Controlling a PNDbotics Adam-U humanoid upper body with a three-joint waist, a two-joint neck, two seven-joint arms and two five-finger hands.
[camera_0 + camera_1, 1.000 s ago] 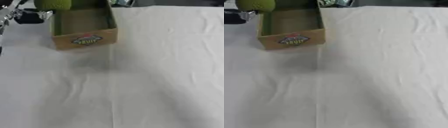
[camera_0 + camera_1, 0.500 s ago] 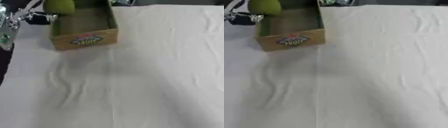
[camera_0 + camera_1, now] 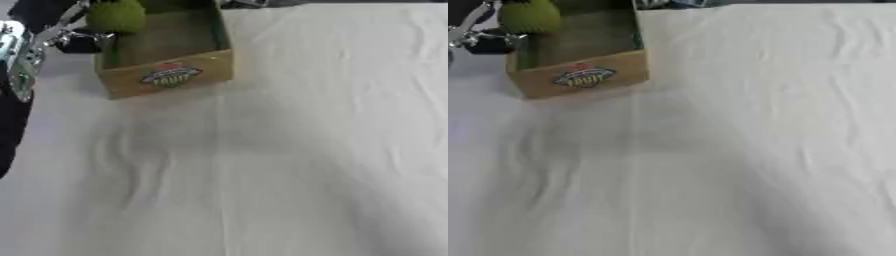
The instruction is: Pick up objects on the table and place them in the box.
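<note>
Green fruit over the box's far-left corner, carried on my left hand

My left hand [image 3: 77,34] comes in from the upper-left corner with a round green fruit [image 3: 115,16], which sits at the box's [image 3: 166,75] far-left rim, partly over the open inside and partly over the wall. The fruit is to the right of my hand, and the middle of the box lies further right and a little nearer me, so I judge the next move is a short carry that way before letting go. Too much of my hand is hidden behind the fruit and blurred to say whether my fingers are curled round it or spread. The box stands on the white-clothed table [image 3: 297,150], its labelled wall facing me. My right hand shows in neither view, so the left is the only one near.
</note>
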